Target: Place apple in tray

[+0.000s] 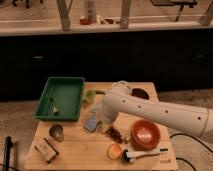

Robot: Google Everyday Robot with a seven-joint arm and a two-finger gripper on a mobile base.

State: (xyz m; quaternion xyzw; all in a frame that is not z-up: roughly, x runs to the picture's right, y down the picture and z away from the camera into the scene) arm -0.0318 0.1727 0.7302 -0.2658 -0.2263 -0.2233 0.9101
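Observation:
The apple [115, 150], small and red-orange with a yellowish side, lies on the wooden table near its front edge, just left of a brush. The dark-green tray [60, 97] sits at the table's back left and holds one small object. My white arm reaches in from the right and bends down to the gripper [101, 122] at the table's middle, next to a grey-blue item [91, 122]. The gripper is behind and to the left of the apple, apart from it, and to the right of the tray's front corner.
An orange-brown bowl [145, 134] stands right of the apple, with a dark bowl [139, 93] behind it. A white-and-black brush [134, 155], a dark red heap [116, 134], a green item [90, 95], a small brown cup [56, 132] and a box [45, 149] also lie on the table.

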